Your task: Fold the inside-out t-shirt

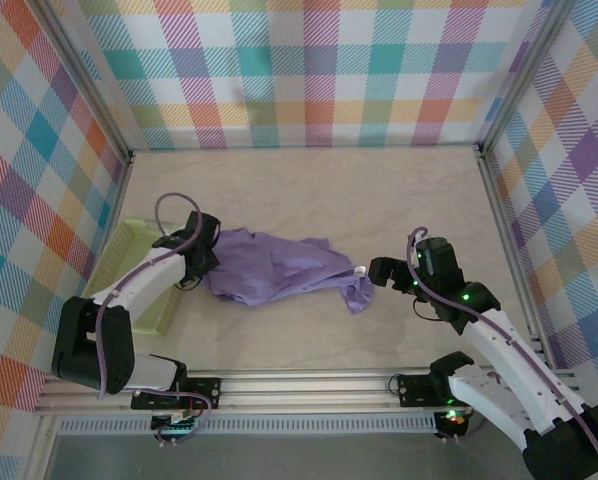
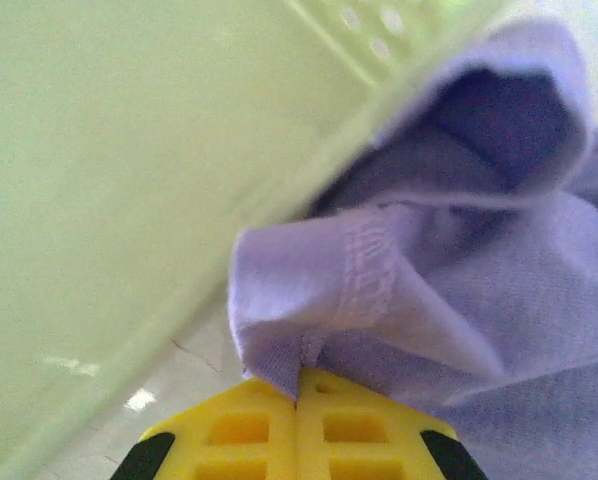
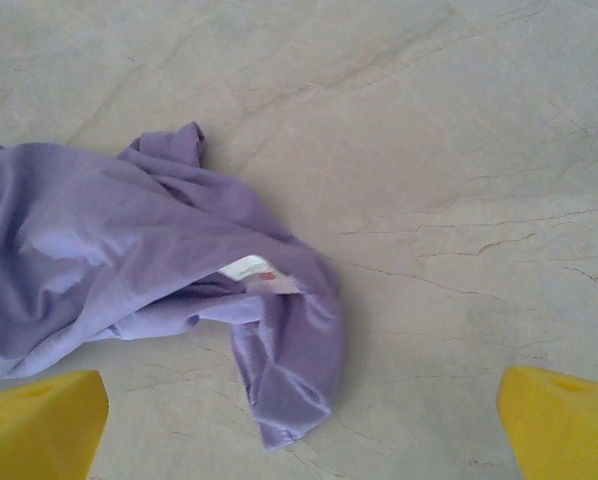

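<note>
- the left gripper (image 2: 297, 405) has its yellow jaws pressed shut on a small fold at the hemmed edge of the wrinkled lavender-purple soft-fabric t-shirt (image 2: 459, 300). the bite looks thin, so i judge that a firm pull could let the cloth slide out.
- a pale green plastic tray (image 2: 129, 150) sits just beside the left jaws, with shirt fabric lying against its rim. a lift or drag from here could snag the cloth on that rim or shove the tray along.
- the right gripper (image 3: 301, 425) holds its jaws wide apart with nothing between them, well above the pale marbled counter (image 3: 449, 150). the shirt's narrow tip lies just ahead of them, about midway between the two.
- closing on that tip would likely catch only a twisted end, or several layers at once. a stretch between the arms would then give a rope of cloth rather than a flat sheet.
- the shirt lies on the counter between the two sets of jaws, bunched in a heap. it is fullest near the left jaws and tapers to a twisted tail toward the right jaws.
- the fabric is plain and matte, with no print, deep creases and overlapping folds. a stitched hem band shows right above the left jaws.
- a white sewn-in label (image 3: 254, 270) lies exposed on the outside near the tail, which fits a garment turned inside out.
- nothing is spread flat, so i judge that folding proper has not begun.
</note>
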